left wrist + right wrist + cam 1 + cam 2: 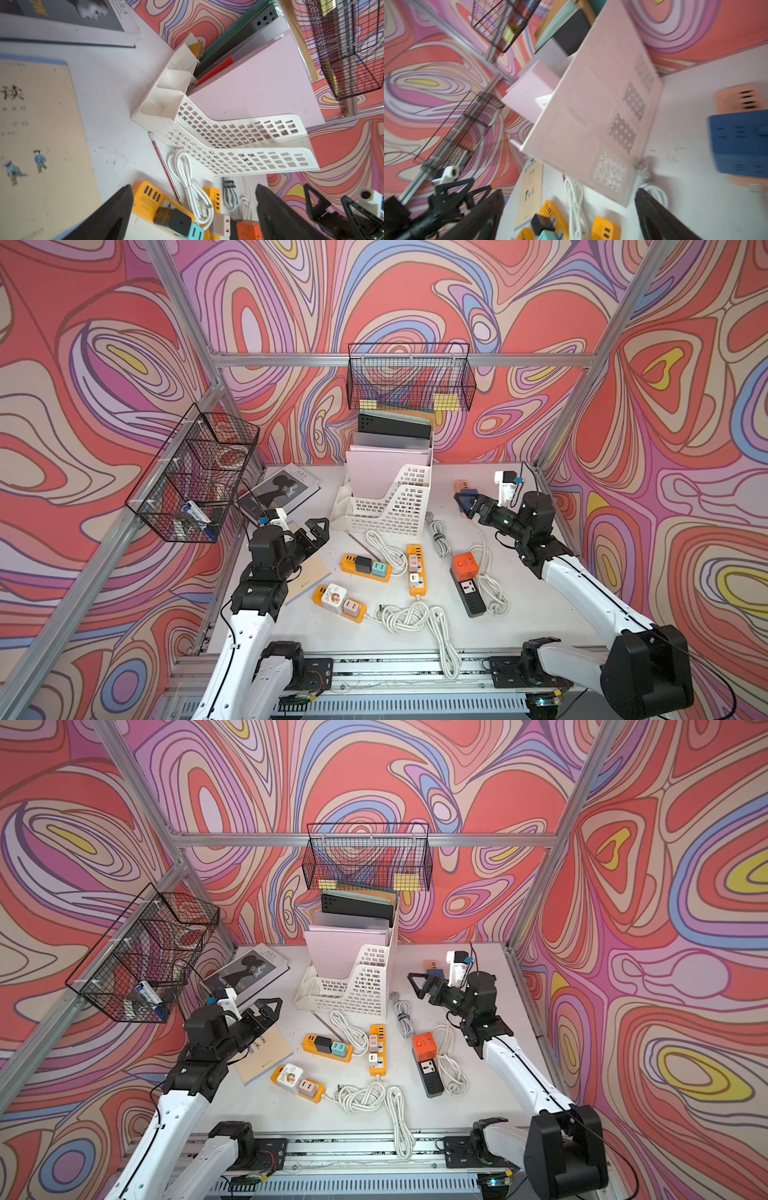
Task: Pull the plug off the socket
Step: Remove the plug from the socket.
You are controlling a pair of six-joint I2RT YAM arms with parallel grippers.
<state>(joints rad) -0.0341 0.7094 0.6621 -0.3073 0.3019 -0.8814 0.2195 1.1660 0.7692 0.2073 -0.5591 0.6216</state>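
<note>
Left claw point(314, 531) being held wide, empty, for grasping, left edge of surface point(528, 626) | right claw point(461, 506) likewise, far-right corner | black plug point(363, 564) being held seated in orange strip point(347, 563), mid-surface.

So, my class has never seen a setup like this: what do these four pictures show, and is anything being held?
Two robot arms reach over a table. Each ends in a two-fingered tool: the left tool and the right tool are both open and hold nothing. Two pictures look down from overhead, side by side; the other two come from cameras on the arms' wrists. On the table lie orange power strips with small plugs in them, a black power strip carrying an orange cube adapter, coiled white cords, a white file rack and a magazine.
</note>
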